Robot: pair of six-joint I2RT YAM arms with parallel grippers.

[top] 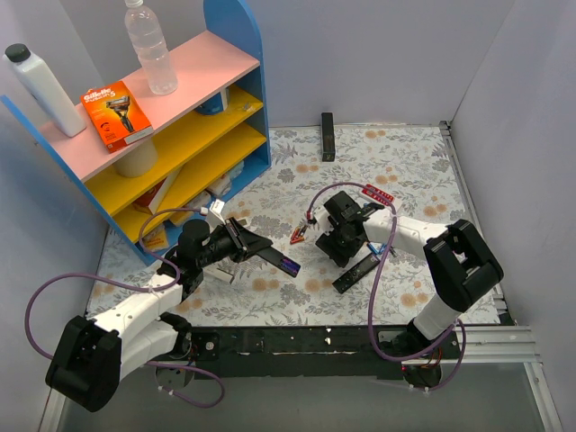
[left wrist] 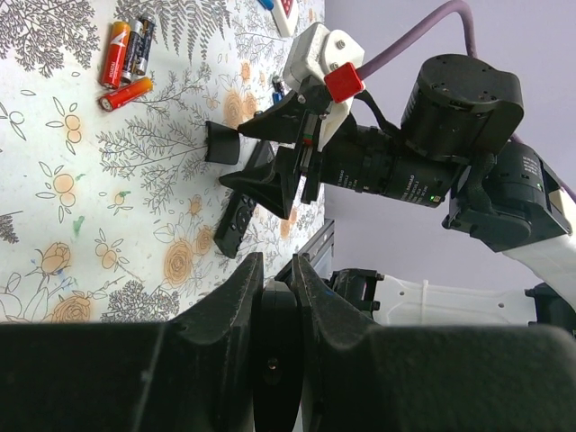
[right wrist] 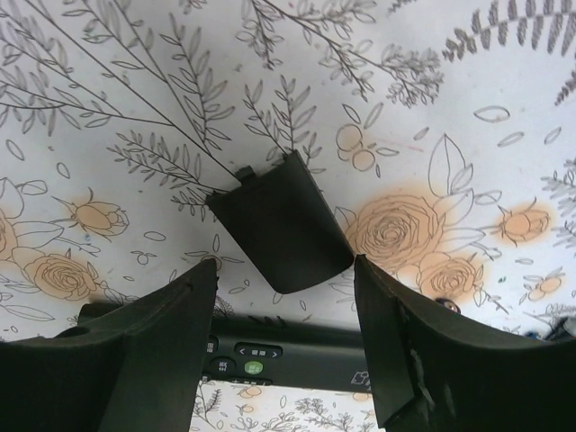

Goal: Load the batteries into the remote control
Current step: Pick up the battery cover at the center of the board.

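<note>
My left gripper (top: 241, 237) is shut on a slim black remote control (top: 270, 256) and holds it above the mat, its far end pointing at the right arm. In the left wrist view (left wrist: 277, 272) the remote (left wrist: 274, 337) shows end-on between the fingers. My right gripper (top: 336, 241) is open and empty, low over the small black battery cover (right wrist: 281, 222), which lies flat on the mat between the fingertips (right wrist: 202, 279). The cover also shows in the left wrist view (left wrist: 221, 142). I cannot make out the blue batteries with certainty.
A second black remote (top: 356, 273), buttons up, lies just near of the right gripper (right wrist: 297, 355). Red and orange cells (left wrist: 126, 56) lie on the mat (top: 298, 236). A red-and-white remote (top: 378, 193), a black remote at the back (top: 328, 135) and a blue shelf (top: 180, 117) stand around.
</note>
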